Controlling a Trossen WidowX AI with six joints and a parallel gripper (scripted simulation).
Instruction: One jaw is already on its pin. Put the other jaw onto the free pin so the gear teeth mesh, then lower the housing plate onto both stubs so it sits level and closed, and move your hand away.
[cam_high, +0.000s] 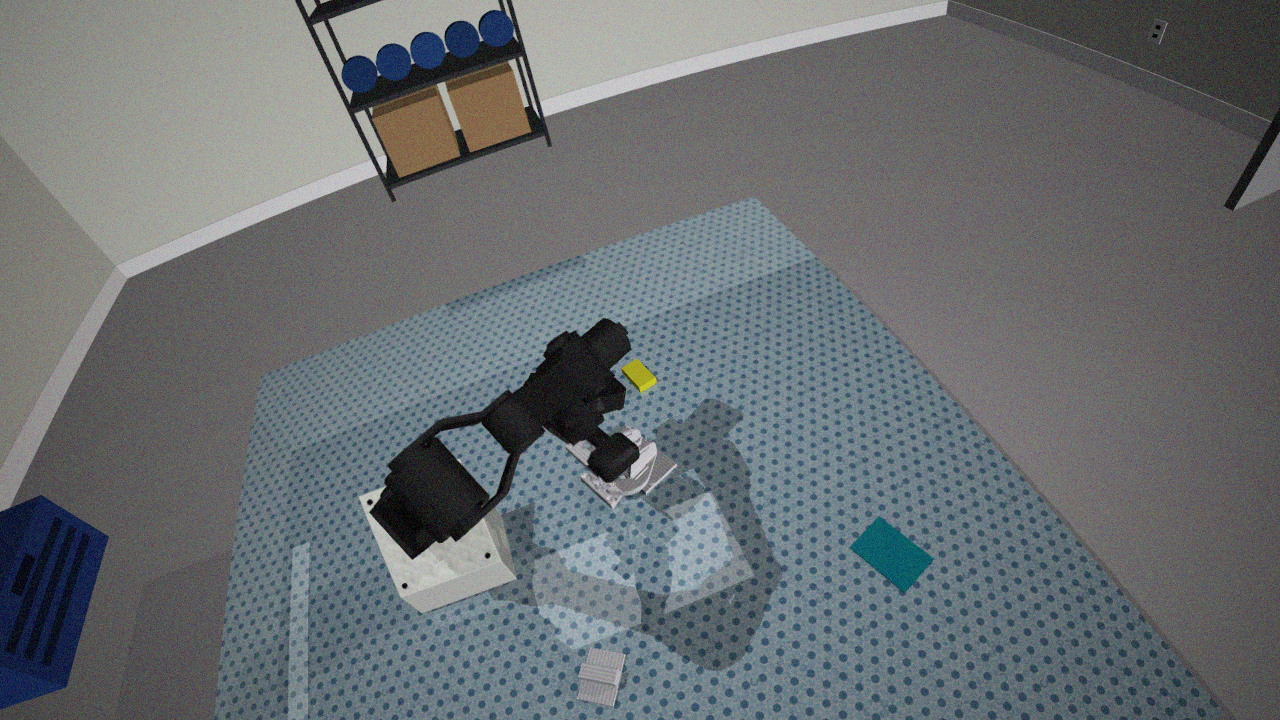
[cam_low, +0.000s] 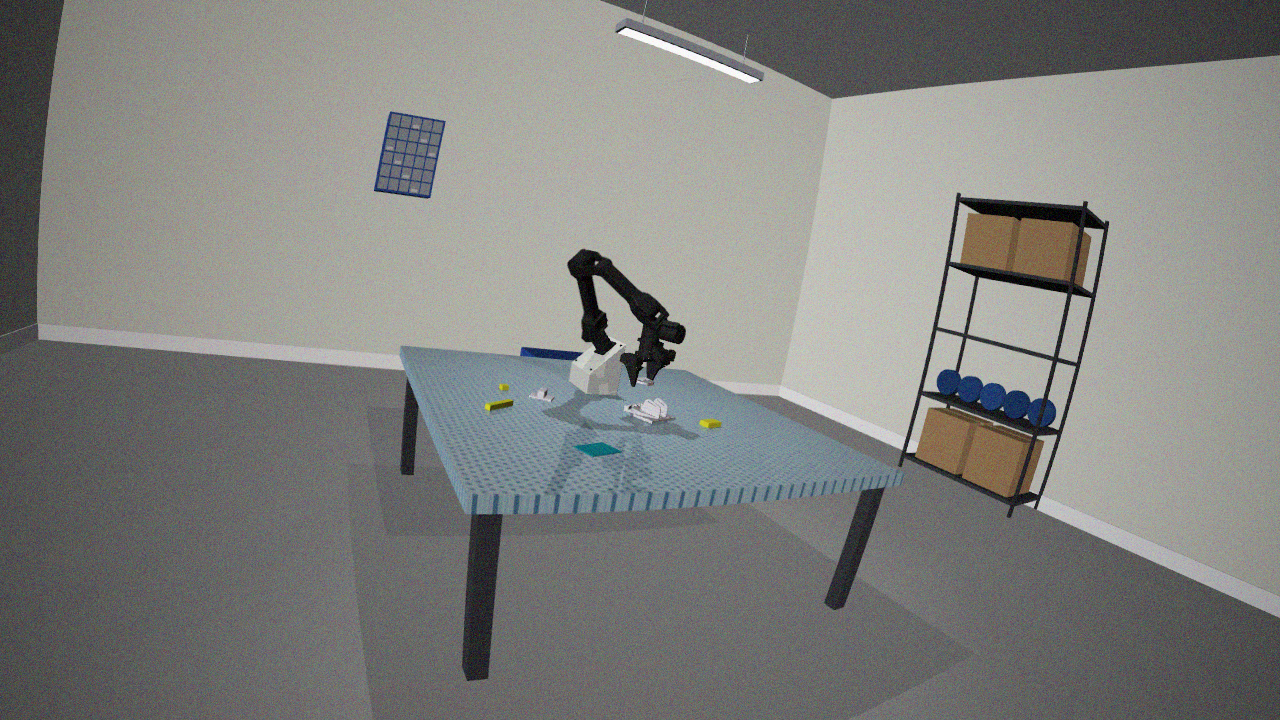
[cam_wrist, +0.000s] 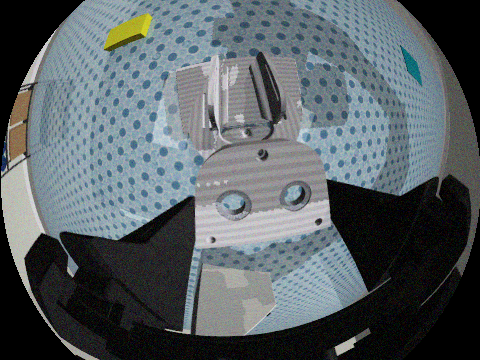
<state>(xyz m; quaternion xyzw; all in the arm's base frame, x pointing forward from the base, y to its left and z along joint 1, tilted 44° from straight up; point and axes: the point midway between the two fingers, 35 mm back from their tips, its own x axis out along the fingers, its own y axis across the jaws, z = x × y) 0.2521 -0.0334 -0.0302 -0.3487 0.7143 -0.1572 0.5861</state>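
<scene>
the claw (cam_high: 590, 413) (cam_low: 643, 379) (cam_wrist: 259, 195) is grasping the housing plate (cam_low: 646, 382) (cam_wrist: 262, 170), with one black finger at each side. the wrist view shows the plate's two round holes, but its underside is hidden. in the top view the black arm (cam_high: 546, 394) (cam_low: 626, 288) covers the claw's fingertips, and i cannot tell the plate surely there.

the light assembly (cam_high: 662, 476) (cam_low: 651, 411) (cam_wrist: 190, 95) rests on the dotted table (cam_high: 760, 268) (cam_low: 716, 497) (cam_wrist: 150, 100). the plate is above the table, not lowered onto it. the arm hides part of the assembly from the top, and the plate hides its near part from the wrist. so the pins, the stubs and the meeting of the gear teeth cannot be made out.

a yellow block (cam_high: 640, 376) (cam_low: 709, 423) (cam_wrist: 128, 33) lies near the assembly, and a teal piece (cam_high: 891, 554) (cam_low: 597, 448) (cam_wrist: 411, 66) lies well apart. the blue box (cam_high: 44, 600) (cam_low: 550, 351) is cut by the top picture's left edge, and mostly hidden behind the table in the exterior view.
</scene>
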